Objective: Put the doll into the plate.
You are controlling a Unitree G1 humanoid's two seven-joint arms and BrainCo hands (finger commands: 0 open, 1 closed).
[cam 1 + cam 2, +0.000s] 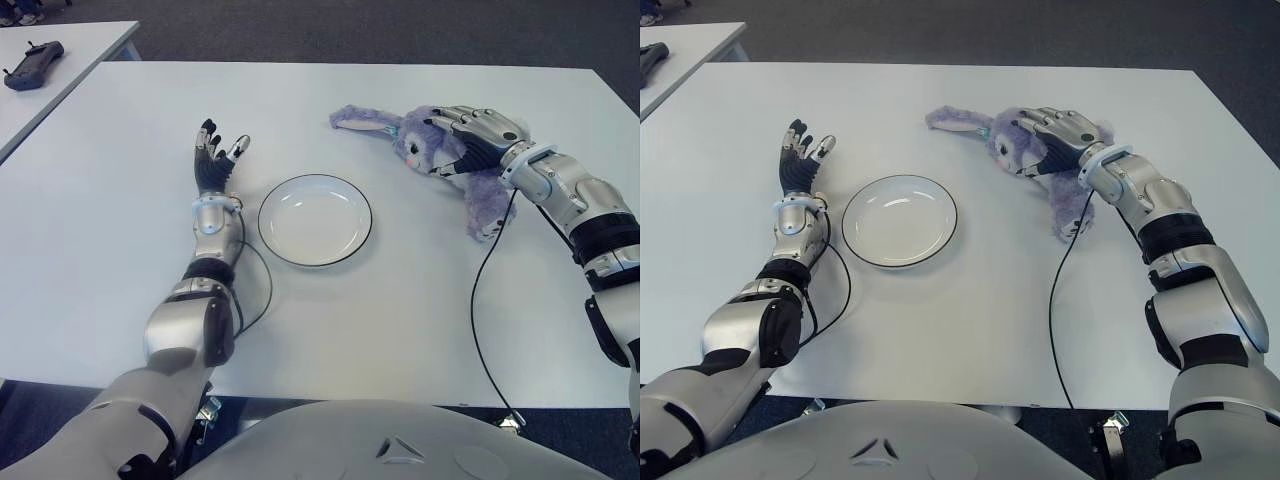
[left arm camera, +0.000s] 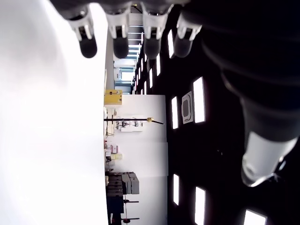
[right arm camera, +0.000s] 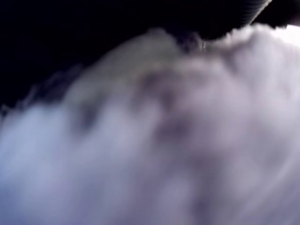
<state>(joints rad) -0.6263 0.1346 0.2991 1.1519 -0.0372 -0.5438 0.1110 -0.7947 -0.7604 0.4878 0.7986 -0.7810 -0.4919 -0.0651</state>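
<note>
The doll (image 1: pixel 440 150), a purple plush rabbit, lay flat on the white table (image 1: pixel 400 330), to the right of the plate (image 1: pixel 315 219) and clear of its rim. It looked soft and light (likely to sag and flop if lifted by an ear), so the body or head seemed the surest place to grip. The right hand (image 1: pixel 475 135) lay over its head and body, fingers nearly open and not yet grasping the plush; its wrist camera saw only fur. The left hand (image 1: pixel 215 158) showed left of the plate, fingers spread and empty.
</note>
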